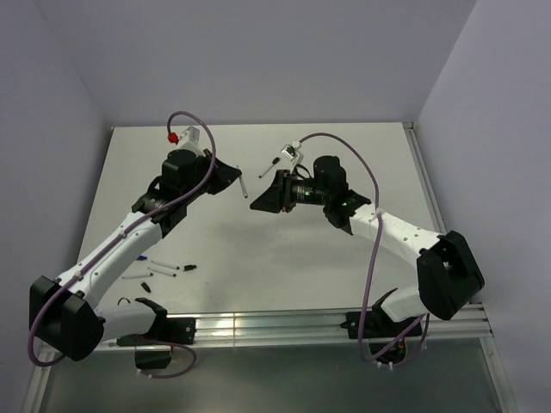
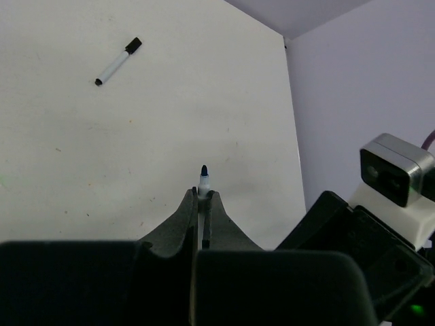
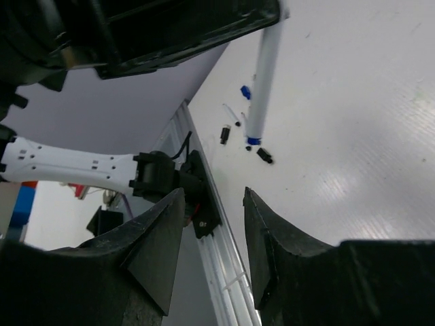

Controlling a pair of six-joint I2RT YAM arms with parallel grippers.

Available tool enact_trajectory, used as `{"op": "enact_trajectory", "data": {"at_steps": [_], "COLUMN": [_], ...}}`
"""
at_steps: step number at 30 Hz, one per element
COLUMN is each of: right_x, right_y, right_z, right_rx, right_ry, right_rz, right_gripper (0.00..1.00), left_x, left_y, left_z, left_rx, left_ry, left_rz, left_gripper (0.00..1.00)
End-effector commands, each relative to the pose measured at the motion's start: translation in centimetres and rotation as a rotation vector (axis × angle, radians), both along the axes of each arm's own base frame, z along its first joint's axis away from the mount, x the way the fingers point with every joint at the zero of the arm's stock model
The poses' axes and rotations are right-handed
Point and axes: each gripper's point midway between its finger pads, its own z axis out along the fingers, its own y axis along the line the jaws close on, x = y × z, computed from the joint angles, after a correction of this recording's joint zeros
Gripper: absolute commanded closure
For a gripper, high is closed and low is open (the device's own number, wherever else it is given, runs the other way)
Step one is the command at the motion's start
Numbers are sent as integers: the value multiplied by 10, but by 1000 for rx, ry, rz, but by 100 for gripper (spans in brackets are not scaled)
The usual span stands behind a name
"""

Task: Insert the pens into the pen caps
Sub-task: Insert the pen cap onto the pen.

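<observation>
My left gripper [image 2: 202, 193] is shut on a white pen [image 2: 202, 180] whose blue tip pokes out past the fingertips. From above, that pen [image 1: 244, 186] hangs from the left gripper [image 1: 234, 175] over the middle of the table. My right gripper [image 1: 256, 205] sits just to its right, a little apart. In the right wrist view the right gripper [image 3: 214, 193] is open and empty, and the held pen [image 3: 263, 81] hangs above and beyond it. Loose pen caps, two black [image 3: 265, 155] and one blue [image 3: 245, 92], lie on the table beyond. Another capped pen [image 2: 117, 62] lies far off.
More pens and caps [image 1: 166, 268] lie scattered near the left arm's base. One pen [image 1: 274, 163] lies toward the back of the table. A metal rail [image 1: 284, 325] runs along the near edge. Walls close in the table on the left, right and back.
</observation>
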Motion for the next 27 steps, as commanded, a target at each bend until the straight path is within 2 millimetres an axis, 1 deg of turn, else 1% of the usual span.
{"op": "enact_trajectory", "data": {"at_steps": [1,6,10,16,20,23,27], "right_x": [16,18,21,23,24,25,25], "right_y": [-5,-2,-1,2,5,7,9], "right_z": [25,25,28,30,30,28,25], "right_rx": [-9,0,-1,4,1,-3,-10], "right_ry": [-111,-105,-114,-105,-105,-97,-90], "right_rz": [-80,-73,-85,-88,-86,-84,-81], "right_gripper": [52,49,48,48,48,48,49], "left_x": [-10,-21,-26,-29,-30,-32,-34], "left_y": [-6,-11,-15,-19,-21,-25,-29], "left_z": [31,32,27,23,24,24,19], "left_rx": [-36,-47,-47,-45,-54,-60,-63], "left_ry": [-102,-115,-108,-103,-105,-106,-89], "left_rz": [-51,-91,-112,-121,-124,-130,-136], "left_gripper": [100,100,100,100,100,100,100]}}
